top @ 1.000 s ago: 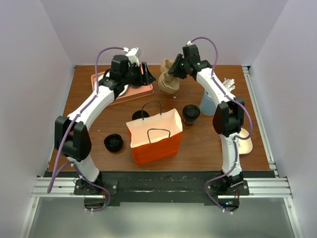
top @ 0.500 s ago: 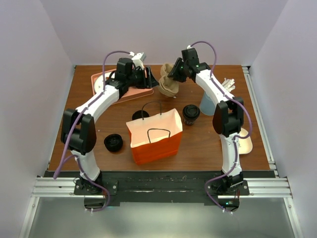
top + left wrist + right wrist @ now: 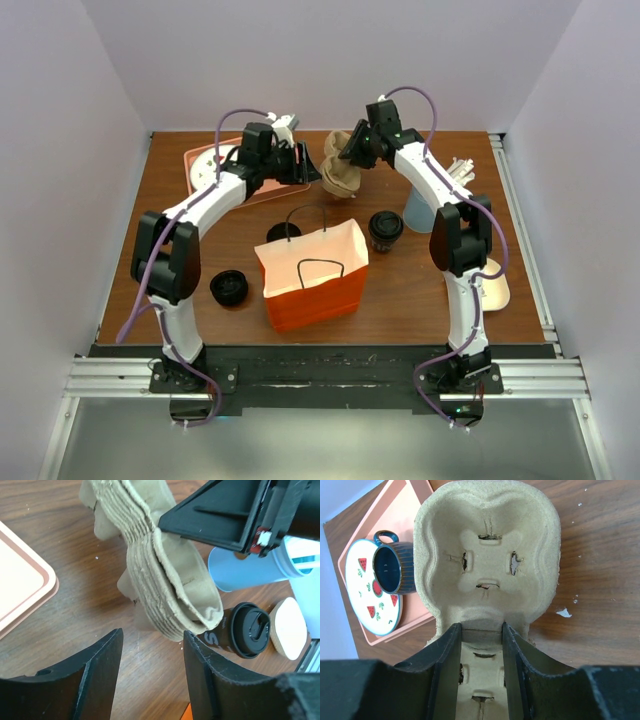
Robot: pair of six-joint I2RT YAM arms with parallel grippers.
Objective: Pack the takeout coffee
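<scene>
The takeout coffee, a dark cup with a black sip lid, stands right of the orange paper bag. It also shows in the left wrist view. A stack of brown pulp cup carriers sits tilted at the back centre. My right gripper is shut on the middle ridge of the top carrier, with its fingers on either side of the ridge. My left gripper is open and empty just left of the stack, with the stack's edge at its fingertips.
A pink tray at back left holds a watermelon plate and a dark mug. A lidless dark cup stands behind the bag. A low black lid piece lies to the bag's left. A blue cup stands at right.
My left gripper has moved lower just beside the carrier stack. My right gripper has stayed almost still on the stack.
</scene>
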